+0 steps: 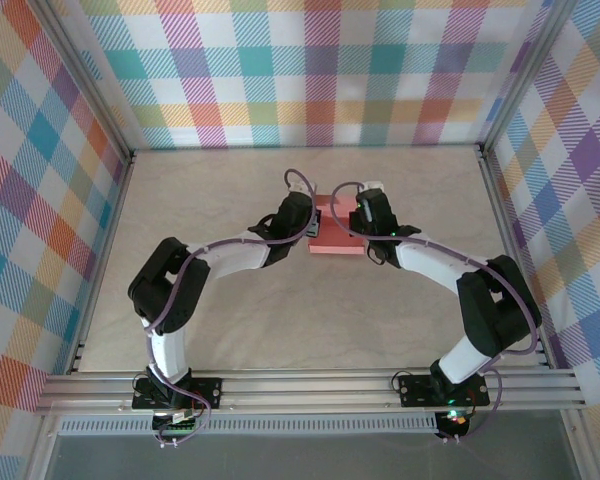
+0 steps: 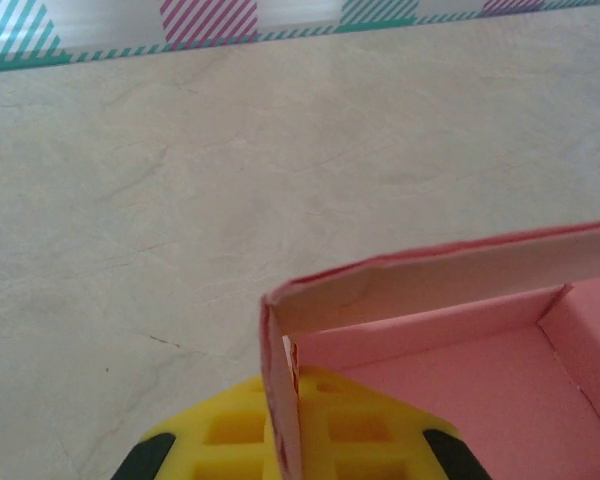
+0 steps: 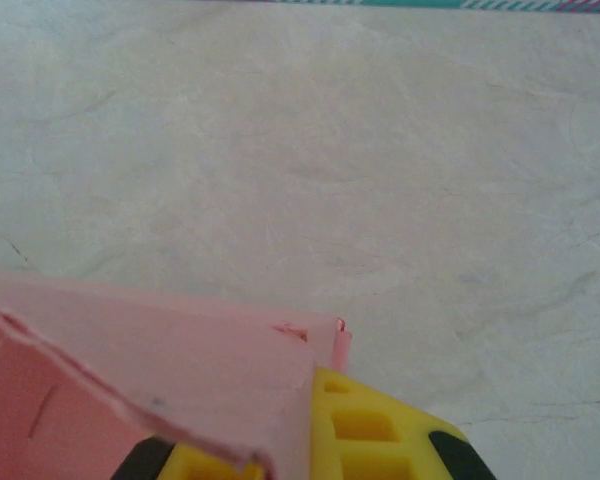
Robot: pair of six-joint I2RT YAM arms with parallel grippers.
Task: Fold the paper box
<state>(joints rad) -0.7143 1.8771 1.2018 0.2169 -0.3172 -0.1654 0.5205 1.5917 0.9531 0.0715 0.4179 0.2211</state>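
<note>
Item: salmon-pink paper box of thin card point(image 1: 332, 240), held up above the pale marbled tabletop point(image 1: 310, 320) at the centre of the top view, between the left arm's wrist point(image 1: 292, 222) and the right arm's wrist point(image 1: 372, 222). The wrists cover its left and right ends, so its long axis cannot be judged there. Left wrist view: box point(image 2: 460, 390) at lower right, cut off by the right and bottom edges, open side up, one long wall rising from lower centre to the right edge. Left jaws pressed onto its corner wall, yellow gridded pads point(image 2: 230, 435) on either side. Right wrist view: blurred card panel point(image 3: 180, 370) at lower left, right jaws pinching its edge.
</note>
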